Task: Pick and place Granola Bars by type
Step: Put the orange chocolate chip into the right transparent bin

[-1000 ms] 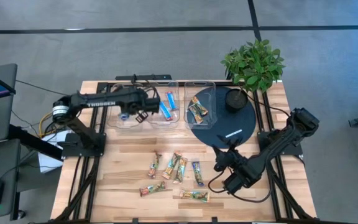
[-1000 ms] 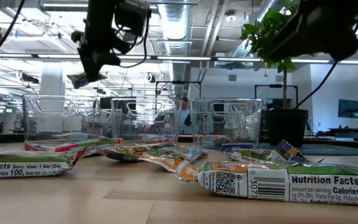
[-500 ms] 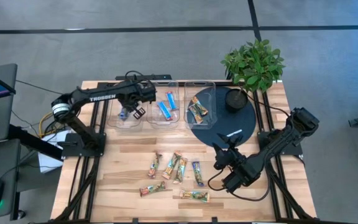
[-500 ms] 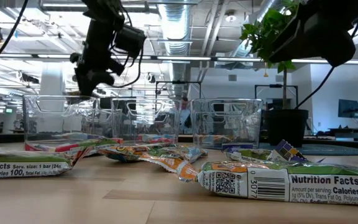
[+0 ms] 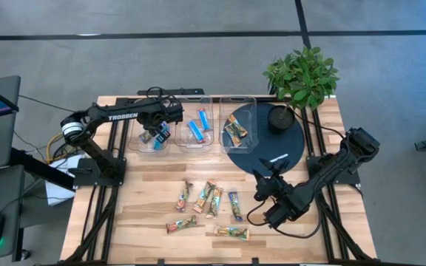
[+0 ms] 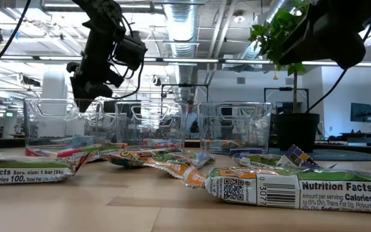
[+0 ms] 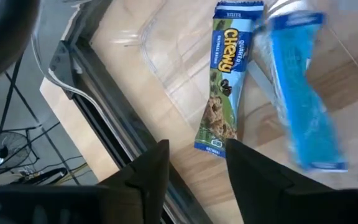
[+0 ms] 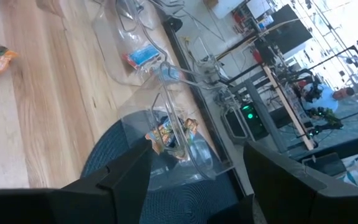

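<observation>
The left gripper [image 5: 156, 134] hangs over the leftmost of three clear, thin-walled plastic bins [image 5: 145, 134] at the far edge of the wooden table [image 5: 146, 193]; its fingers stand apart, gripping nothing, with a blue-wrapped bar [image 7: 303, 93] and a Chewy bar [image 7: 224, 74] beneath them. Half a second ago it sat nearer the middle bin and was shut. Toward the table's near edge from the bins, shiny Granola Bars [image 5: 207, 203] lie loosely spread with bare wood around, and the right gripper [image 5: 266, 191] waits partly open beside them, empty.

Blurred blue bar [image 7: 303, 93], its top end in view.
</observation>
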